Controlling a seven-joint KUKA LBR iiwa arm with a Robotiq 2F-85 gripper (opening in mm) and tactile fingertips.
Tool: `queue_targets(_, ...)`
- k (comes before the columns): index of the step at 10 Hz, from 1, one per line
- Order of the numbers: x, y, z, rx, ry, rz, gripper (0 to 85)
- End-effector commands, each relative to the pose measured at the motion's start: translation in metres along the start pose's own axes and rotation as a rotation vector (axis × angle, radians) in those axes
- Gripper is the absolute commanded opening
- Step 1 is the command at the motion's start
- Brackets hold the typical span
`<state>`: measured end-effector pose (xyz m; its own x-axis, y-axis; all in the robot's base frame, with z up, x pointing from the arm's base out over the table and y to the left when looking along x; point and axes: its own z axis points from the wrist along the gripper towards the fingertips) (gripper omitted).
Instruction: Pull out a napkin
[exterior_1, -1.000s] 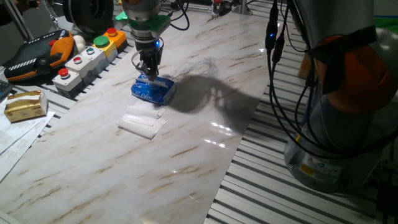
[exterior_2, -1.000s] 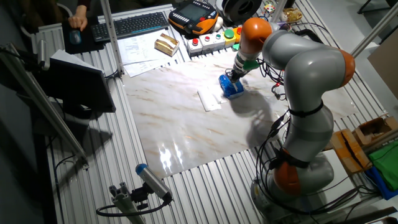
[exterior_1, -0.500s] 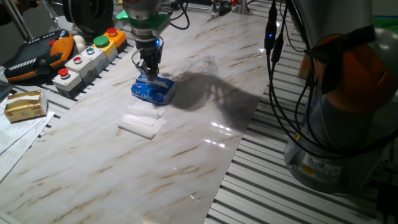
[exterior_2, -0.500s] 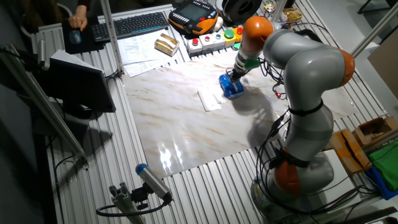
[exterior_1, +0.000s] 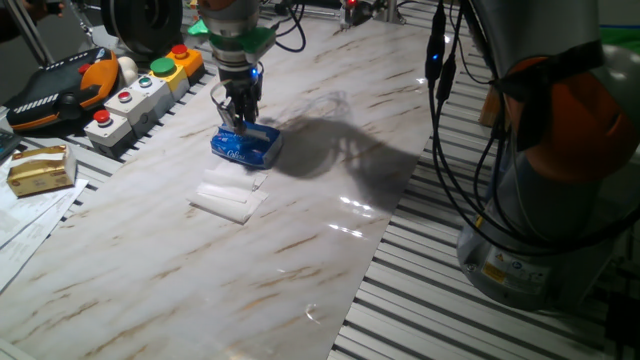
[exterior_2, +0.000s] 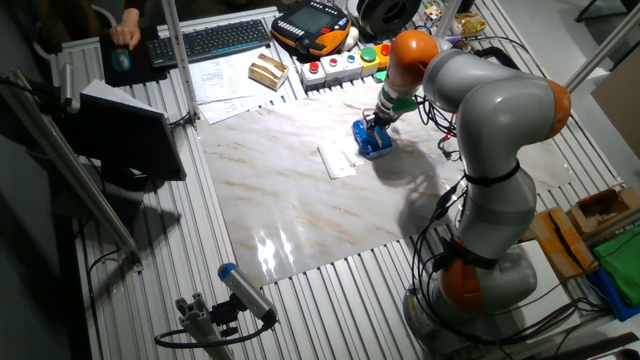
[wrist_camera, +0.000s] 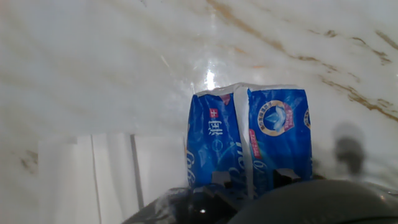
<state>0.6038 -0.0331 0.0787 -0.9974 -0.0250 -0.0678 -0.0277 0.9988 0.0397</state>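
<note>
The hand hangs straight down over the top of the blue pack, its fingertips at or just above the pack's upper face; the pack lies flat on the marbled worktop, with white folded sheets just beside it on the near side. In the hand view the pack fills the middle, a pale seam running down it, and the dark fingertips sit at its lower end; the sheets show to its left.

The napkin to be pulled is not clearly seen: I cannot tell whether a tissue edge pokes out of the seam, or whether the fingers have any of it; the fingers are about half open, but whether there is paper between them the pictures do not show.

The step in hand seems to be the pinch at the pack's opening; the pull itself is not yet done. Next would be a firm nip on one thin sheet, then a slow straight lift; the light pack may rise with it, and the flimsy paper may tear or slip.
</note>
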Motion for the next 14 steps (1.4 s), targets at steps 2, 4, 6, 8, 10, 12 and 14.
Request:
queue_targets(2,-0.0004,0.0002,0.0028,0.000,-0.003,-0.004,40.0)
queue_targets(4,-0.0005,0.0001,0.0052,0.002,-0.004,-0.008,39.0)
queue_targets(6,-0.0006,0.0001,0.0065,0.005,-0.005,-0.016,38.3)
queue_targets(8,-0.0005,-0.0001,0.0058,0.009,-0.005,-0.030,29.0)
queue_targets(10,-0.0001,-0.0007,0.0062,0.009,-0.005,-0.047,12.7)
queue_targets(12,0.0004,-0.0016,0.0064,0.010,-0.013,-0.052,0.7)
queue_targets(14,0.0007,-0.0016,0.0014,0.009,-0.019,-0.044,0.7)
